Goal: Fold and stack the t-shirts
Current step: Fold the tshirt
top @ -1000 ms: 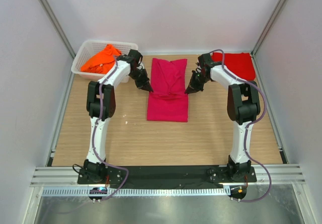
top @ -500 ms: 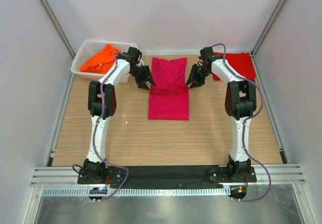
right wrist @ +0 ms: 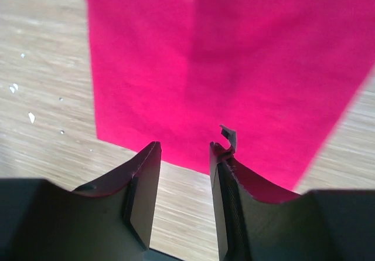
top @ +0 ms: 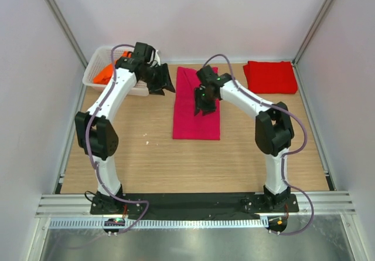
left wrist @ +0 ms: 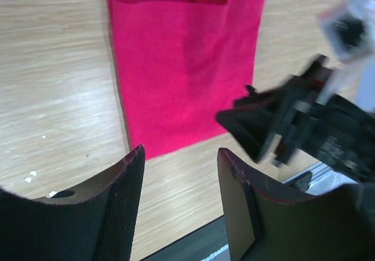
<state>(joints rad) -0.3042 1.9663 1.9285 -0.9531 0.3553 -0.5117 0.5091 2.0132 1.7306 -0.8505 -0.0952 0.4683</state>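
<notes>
Left claw [left wrist: 179,152] and right claw [right wrist: 184,146], spread and empty, by part-folded pink shirt [top: 196,120]; red shirt [top: 270,77] beside it folded, orange shirt [top: 104,72] not yet.

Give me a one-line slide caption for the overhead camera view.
Open right gripper above the folded magenta t-shirt, left gripper beside it; red t-shirt folded far right, orange t-shirt in the basket.

We see one shirt [top: 196,120] in plain magenta-pink, another shirt [top: 270,77] in plain red, and a third shirt [top: 104,72] in bright orange. The basket [top: 96,57] is white lattice and the table [top: 176,161] pale wood grain. The arms [top: 114,94] are white with black joints; the left gripper [left wrist: 181,155] and right gripper [right wrist: 184,149] are black.
</notes>
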